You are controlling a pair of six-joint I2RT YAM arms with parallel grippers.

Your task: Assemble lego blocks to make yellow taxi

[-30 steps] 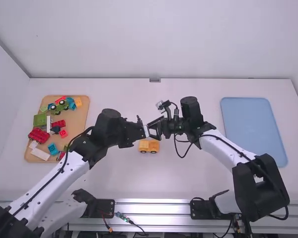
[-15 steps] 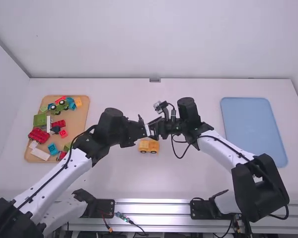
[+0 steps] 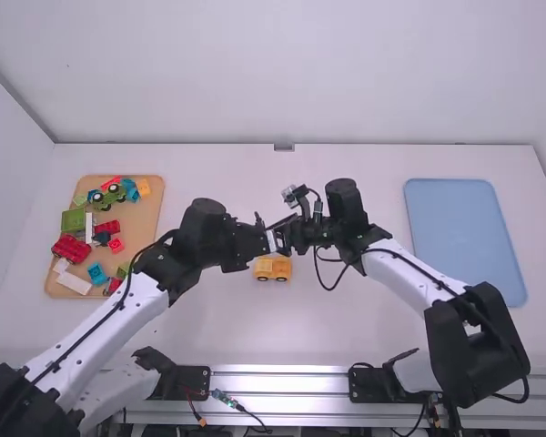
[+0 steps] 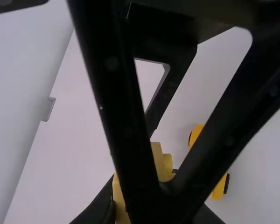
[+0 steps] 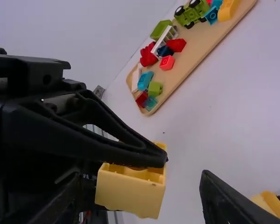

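Note:
My left gripper (image 3: 271, 240) and right gripper (image 3: 289, 235) meet above the table in the high view, just behind the yellow car base (image 3: 273, 268) on its wheels. In the right wrist view a yellow block (image 5: 129, 192) is clamped by the left gripper's fingers. The right gripper (image 5: 142, 186) stands open, one finger on either side of that block. In the left wrist view, yellow block pieces (image 4: 119, 200) show at the left gripper (image 4: 154, 212), partly hidden behind the right gripper's black frame. The car base (image 4: 219, 187) lies beyond.
A wooden tray (image 3: 152, 214) at the left holds a green vehicle (image 3: 109, 196) and several red, blue, white and green blocks. At the right lies a blue tray (image 3: 464, 238). Both arms lean in toward the middle, with cables hanging by the right wrist.
Over the first half second the right gripper shifted slightly left, closer to the left gripper, which moved only a little. Since then both arms look almost still. The car base has stayed put.

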